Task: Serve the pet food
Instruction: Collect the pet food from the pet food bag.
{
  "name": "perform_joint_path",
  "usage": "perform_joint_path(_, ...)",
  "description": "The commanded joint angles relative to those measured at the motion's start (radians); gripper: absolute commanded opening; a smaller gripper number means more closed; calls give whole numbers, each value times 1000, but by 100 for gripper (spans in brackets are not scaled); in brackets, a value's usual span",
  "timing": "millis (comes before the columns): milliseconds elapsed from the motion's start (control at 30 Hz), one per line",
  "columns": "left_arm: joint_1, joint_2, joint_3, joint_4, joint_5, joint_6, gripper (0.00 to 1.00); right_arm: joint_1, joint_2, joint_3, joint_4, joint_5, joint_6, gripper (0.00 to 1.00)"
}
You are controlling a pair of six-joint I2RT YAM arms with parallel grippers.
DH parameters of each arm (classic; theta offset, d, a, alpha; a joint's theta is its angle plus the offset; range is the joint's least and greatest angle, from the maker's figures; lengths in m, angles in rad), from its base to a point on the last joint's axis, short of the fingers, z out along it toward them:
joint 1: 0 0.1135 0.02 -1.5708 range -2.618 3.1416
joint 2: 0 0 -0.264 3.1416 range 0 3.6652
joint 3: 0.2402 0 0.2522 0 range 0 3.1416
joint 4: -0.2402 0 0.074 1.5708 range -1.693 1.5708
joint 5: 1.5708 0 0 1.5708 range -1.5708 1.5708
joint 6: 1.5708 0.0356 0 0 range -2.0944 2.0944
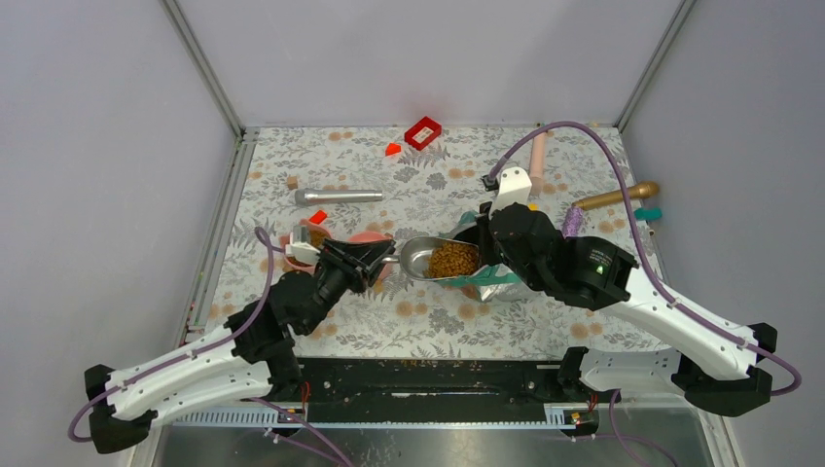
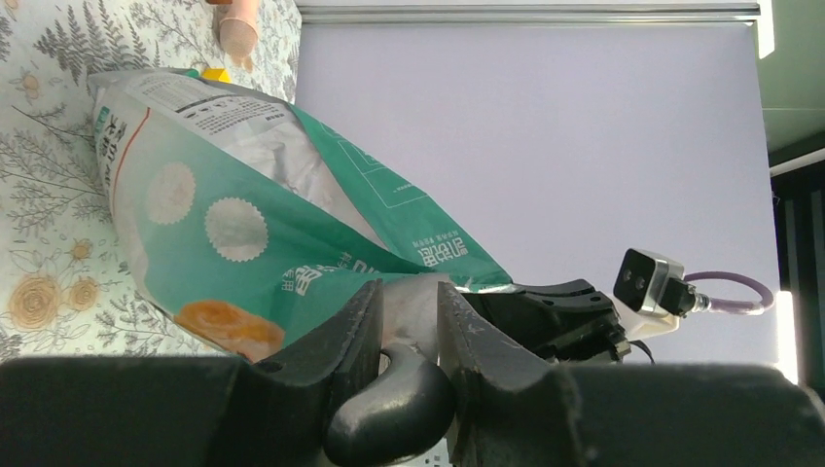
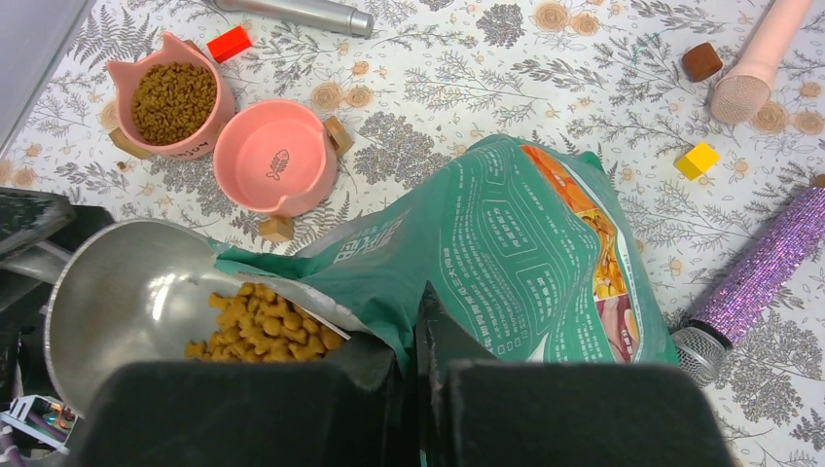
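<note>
- The left jaws are clamped on the dark handle (image 2: 389, 394) of the metal scoop (image 3: 126, 287), at the bottom centre of the left wrist view. The hold looks firm to me.
- The right jaws are pinched shut on the torn lip of the pouch (image 3: 525, 243), low in the middle of the right wrist view. They hold its mouth over the scoop's bowl.
- The pet food (image 3: 261, 331) lies heaped at the front of the scoop, right against the pouch mouth, in the centre of the top view.
- I judge the scoop loaded, so the job now is to draw it out level, toward the left of the frame. I want no roll on the handle and a slow move, so nothing slides off the open front lip.
- I take the target to be the empty pink bowl (image 3: 275, 156) with the fish mark, upper left of the right wrist view. The cat-eared bowl (image 3: 175, 92) just beside it already holds kibble.
- I'd hold the pouch steady so no more tumbles out onto the tabletop (image 1: 438, 326).
- The kibble is small, brown, dry, chunky pellets. They lie loose and will likely roll at any tilt.
</note>
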Motion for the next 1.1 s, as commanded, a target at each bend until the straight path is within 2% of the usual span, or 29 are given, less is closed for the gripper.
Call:
perform_joint_path(0,10,74,19,129,-35,-19,0,-4,-51,80,83,23,37,0)
perform_joint_path(133,10,70,33,116,-35,-24,0,-3,-58,83,89,25,38,0)
perform_joint_path(367,10,-65,-22,19,-159,-54,0,-2,-67,71,89,24,39,0)
perform_joint_path(500,10,8,-10,103,-126,-46,0,-3,-62,72,88,18,46,0)
perform_joint_path(667,10,101,45,99,-71,-37,0,-4,-50,87,84,15,42,0)
perform_joint_path(800,10,-6,11,62,-132,-43,0,-3,-55,82,81,18,43,0)
perform_joint_path(1067,10,-152,35,-173,-225,-63,0,-4,-71,70,81,38,43,0)
